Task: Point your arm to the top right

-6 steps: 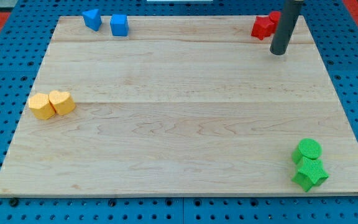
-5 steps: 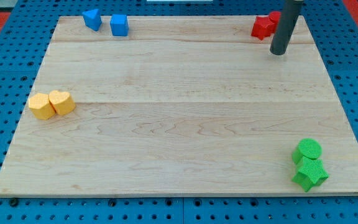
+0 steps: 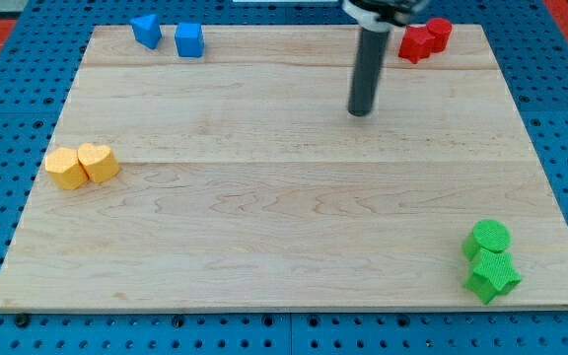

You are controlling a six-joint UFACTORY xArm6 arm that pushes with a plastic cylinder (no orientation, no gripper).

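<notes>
The board [image 3: 284,197] is pale planked wood, smooth and level, on a blue pegboard. The task's target is a place, not a block: the board's corner at about two o'clock from centre. Nothing needs taking hold of, and I judge the surface slick enough that my tip will slide there freely.

The rod [image 3: 367,69] is stiff, dark and upright, with no jaws to open or close, and it carries and touches nothing. My tip [image 3: 362,112] rests on bare wood at roughly two o'clock from the board's centre.

That corner holds two red blocks [image 3: 424,39], touching; one is a star, the other round. They sit at about two o'clock from my tip, near but apart. They look small, rigid and light, so I judge any brush would shove them.

Two green blocks [image 3: 489,258], a round one above a star-like one, lie at five o'clock. Two yellow blocks [image 3: 82,165] touch at nine o'clock. Two blue blocks [image 3: 168,35], a triangle and a cube, sit at eleven o'clock.
</notes>
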